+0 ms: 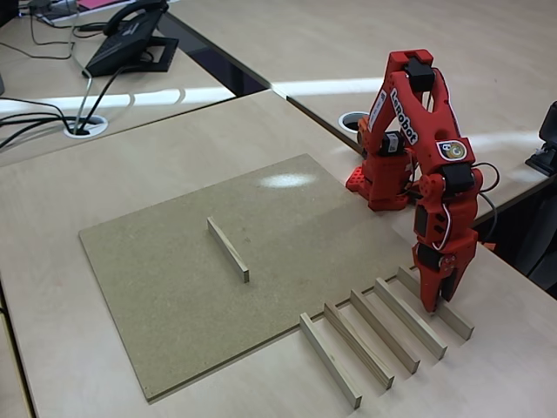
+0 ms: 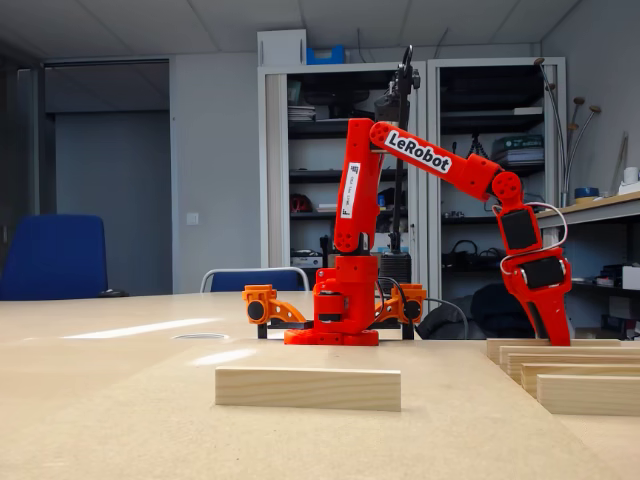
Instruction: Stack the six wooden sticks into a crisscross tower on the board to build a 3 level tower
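One pale wooden stick point(image 1: 228, 249) point(image 2: 308, 388) lies alone on the tan board point(image 1: 174, 296), near its middle. Several more sticks point(image 1: 358, 345) point(image 2: 570, 375) lie side by side in a row on the desk, just off the board's near right edge. My red gripper point(image 1: 432, 303) point(image 2: 553, 335) points straight down onto the rightmost stick point(image 1: 457, 322) of that row, near its middle, with its tips at the stick's height. That stick still rests flat on the desk. The jaws stand only slightly open.
The arm's base point(image 1: 383, 178) stands on the desk past the board's far right corner. A desk phone point(image 1: 130, 39) and cables sit far back left, with a cable hole point(image 1: 84, 126) beside them. A dark object point(image 1: 548, 139) is at the right edge.
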Motion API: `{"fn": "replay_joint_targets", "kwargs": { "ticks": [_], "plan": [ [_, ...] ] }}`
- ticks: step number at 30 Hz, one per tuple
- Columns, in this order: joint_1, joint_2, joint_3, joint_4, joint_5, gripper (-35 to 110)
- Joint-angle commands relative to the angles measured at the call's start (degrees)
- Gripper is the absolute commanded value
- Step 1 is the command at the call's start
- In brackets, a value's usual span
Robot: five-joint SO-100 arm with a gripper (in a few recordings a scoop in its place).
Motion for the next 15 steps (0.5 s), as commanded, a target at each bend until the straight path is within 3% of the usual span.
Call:
{"fn": "replay_joint_targets", "kwargs": {
  "ticks": [1,9,15],
  "plan": [
    [0.09,0.09,1.05,-0.97,0.88,2],
    [0.97,0.26,1.41,-1.85,0.79,0],
    [0.7,1.49,-7.03,8.35,3.6,0]
  ]
}}
